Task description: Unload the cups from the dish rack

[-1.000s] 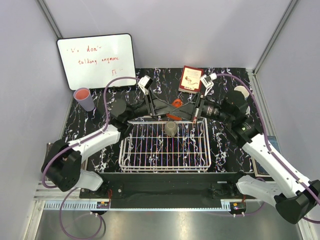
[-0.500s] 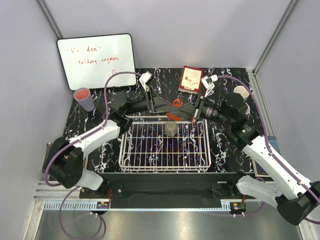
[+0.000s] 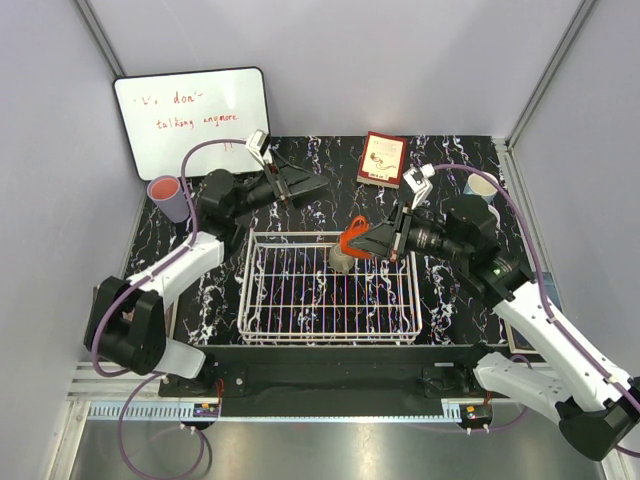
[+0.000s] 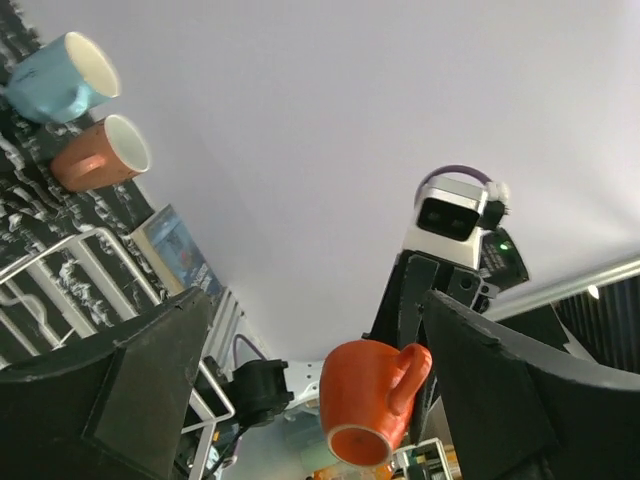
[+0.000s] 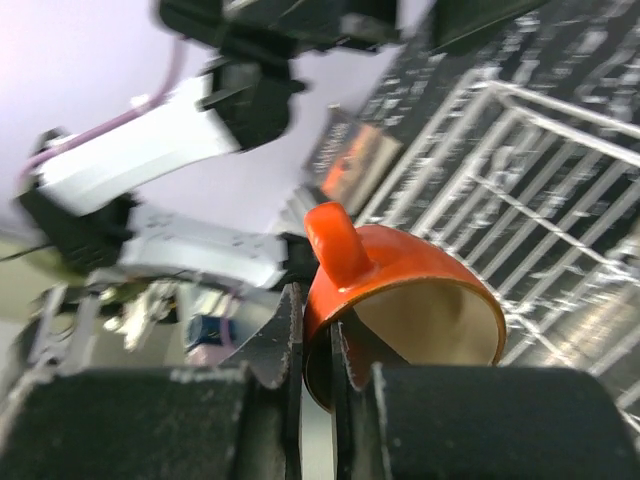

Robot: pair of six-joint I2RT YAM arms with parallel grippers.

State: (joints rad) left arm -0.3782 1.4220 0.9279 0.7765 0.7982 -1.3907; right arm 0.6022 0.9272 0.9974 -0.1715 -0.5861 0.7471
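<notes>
We saw the right gripper (image 3: 368,244) clamped on the wall of the orange cup (image 3: 352,236), holding it tilted in the air over the far edge of the rack (image 3: 270,320). The left gripper (image 3: 312,185) hung beyond the rack, its jaws wide with nothing between them. 1 grey cup (image 3: 342,260) sat in the rack near its far side. A blue cup (image 4: 60,78) and a salmon cup (image 4: 100,155) stood side by side on the table (image 3: 440,300). 1 tumbler (image 3: 167,198) stood at the far left, near the whiteboard (image 3: 190,120).
</notes>
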